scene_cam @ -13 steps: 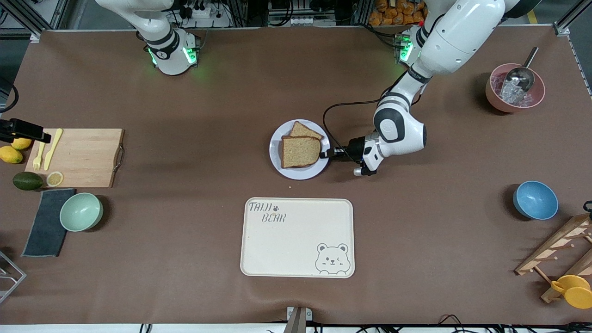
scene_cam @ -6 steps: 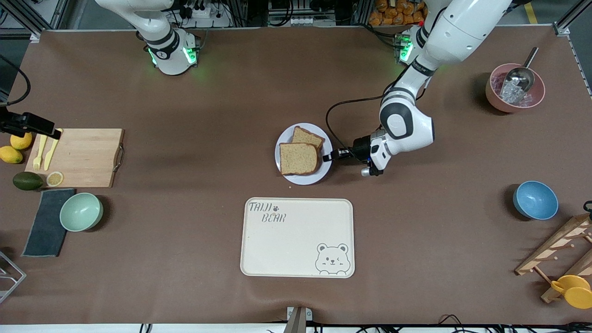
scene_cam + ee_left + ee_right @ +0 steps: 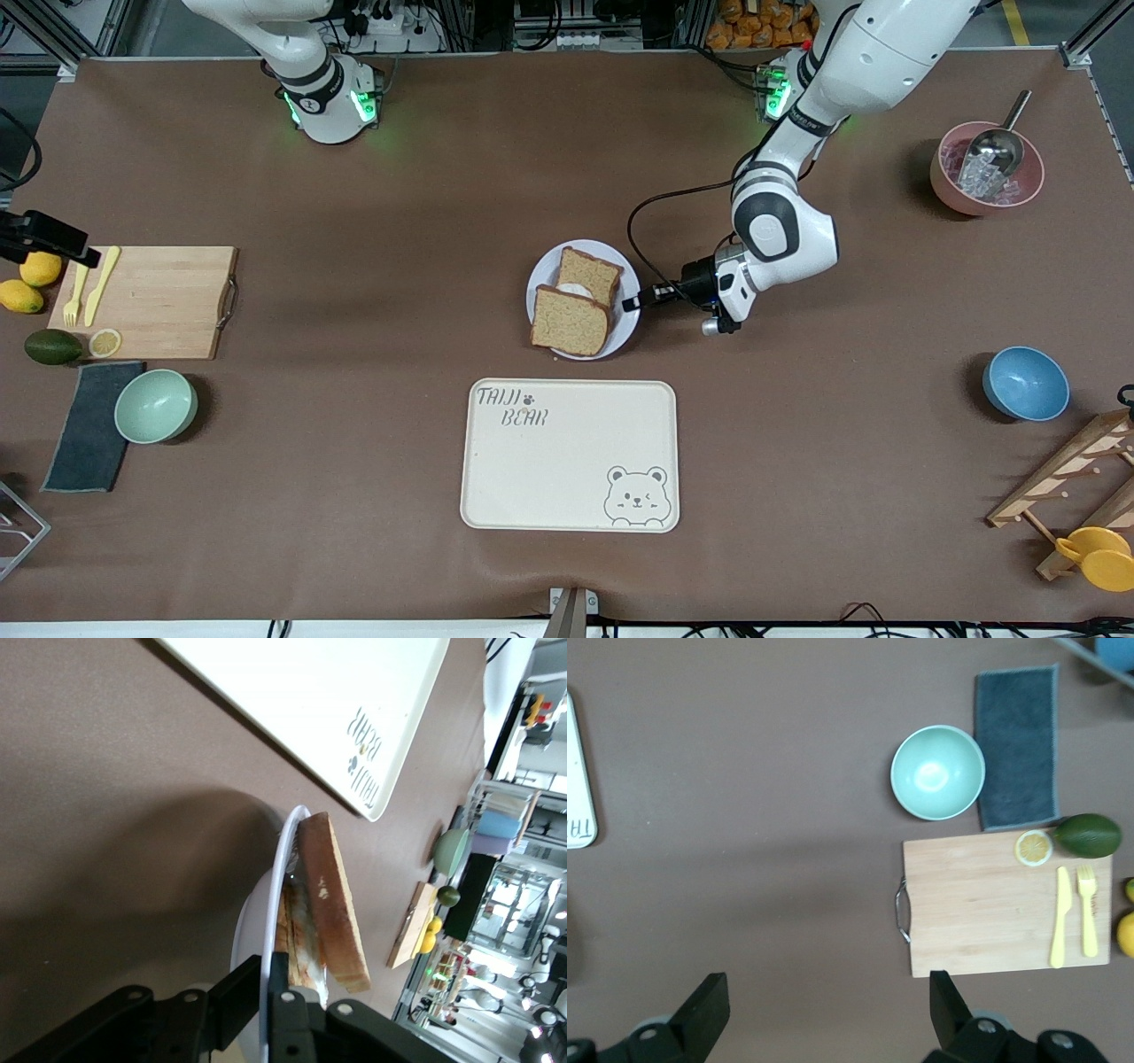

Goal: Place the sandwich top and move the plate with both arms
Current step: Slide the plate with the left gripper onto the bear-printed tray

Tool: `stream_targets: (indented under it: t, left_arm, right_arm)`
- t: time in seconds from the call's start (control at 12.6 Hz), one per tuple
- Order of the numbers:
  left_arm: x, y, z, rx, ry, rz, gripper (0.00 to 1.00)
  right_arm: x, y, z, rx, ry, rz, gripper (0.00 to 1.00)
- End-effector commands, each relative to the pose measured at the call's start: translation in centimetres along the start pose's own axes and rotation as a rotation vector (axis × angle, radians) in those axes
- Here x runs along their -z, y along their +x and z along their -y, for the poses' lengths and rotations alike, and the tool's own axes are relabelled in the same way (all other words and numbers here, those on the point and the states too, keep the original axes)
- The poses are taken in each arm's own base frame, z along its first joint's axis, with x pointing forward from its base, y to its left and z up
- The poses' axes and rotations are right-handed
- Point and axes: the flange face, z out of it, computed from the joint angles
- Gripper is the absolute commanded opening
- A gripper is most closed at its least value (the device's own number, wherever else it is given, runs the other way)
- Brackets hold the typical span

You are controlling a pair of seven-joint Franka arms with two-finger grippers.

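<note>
The lavender-grey plate (image 3: 542,273) is at mid-table, its rim pinched by my left gripper (image 3: 631,303) at the edge toward the left arm's end. The left wrist view shows the plate rim (image 3: 285,859) edge-on between the shut jaws of my left gripper (image 3: 275,973), with a shadow under it. The sandwich top (image 3: 571,321) lies skewed on the plate, reaching its rim nearest the front camera; it also shows in the left wrist view (image 3: 335,895). The egg slice (image 3: 591,273) peeks out beneath it. My right gripper (image 3: 49,239) is open and empty, over the wooden cutting board's end (image 3: 828,992).
The cream bear tray (image 3: 570,456) lies nearer the front camera than the plate. A cutting board (image 3: 159,301), green bowl (image 3: 156,405) and dark cloth (image 3: 89,425) sit at the right arm's end. A blue bowl (image 3: 1025,383), pink bowl (image 3: 986,168) and wooden rack (image 3: 1072,487) sit at the left arm's end.
The left gripper has dragged the plate toward the left arm's end and nearer the tray. The sandwich top slid toward the front camera, uncovering part of the egg slice.
</note>
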Motion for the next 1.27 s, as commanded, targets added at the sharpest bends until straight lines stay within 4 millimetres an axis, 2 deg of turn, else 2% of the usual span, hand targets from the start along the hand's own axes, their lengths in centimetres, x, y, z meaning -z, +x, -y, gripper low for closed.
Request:
stream_targets:
  t: [0.0,0.24,0.48,0.64,0.96,1.04,1.2]
  left_arm:
    - [1.3,-1.6,-0.8,-0.001,-0.069,-0.06,0.0]
    - [1.5,-2.6,-0.6,0.013,-0.127,-0.128,0.0]
    - [1.6,-2.7,-1.8,0.072,-0.183,-0.172,0.0]
    - [1.5,-1.8,-2.8,0.092,-0.222,-0.202,0.0]
    - [1.8,1.8,-4.7,0.115,-0.289,-0.257,0.0]
    - [1.8,2.2,-5.0,0.114,-0.295,-0.261,0.0]
    - [1.1,4.7,-5.0,0.101,-0.315,-0.284,0.0]
  right_arm:
    - [1.3,0.6,-0.4,-0.019,-0.027,-0.01,1.0]
    - [2.1,0.4,0.6,0.007,-0.02,-0.014,1.0]
    - [2.6,0.4,1.2,0.008,-0.017,-0.024,1.0]
    - [2.6,0.4,1.8,0.017,-0.017,-0.022,1.0]
    - [2.7,0.3,2.1,0.025,-0.016,-0.024,1.0]
    - [2.6,0.4,2.1,0.025,-0.016,-0.024,1.0]
    - [2.6,0.4,2.1,0.025,-0.016,-0.025,1.0]
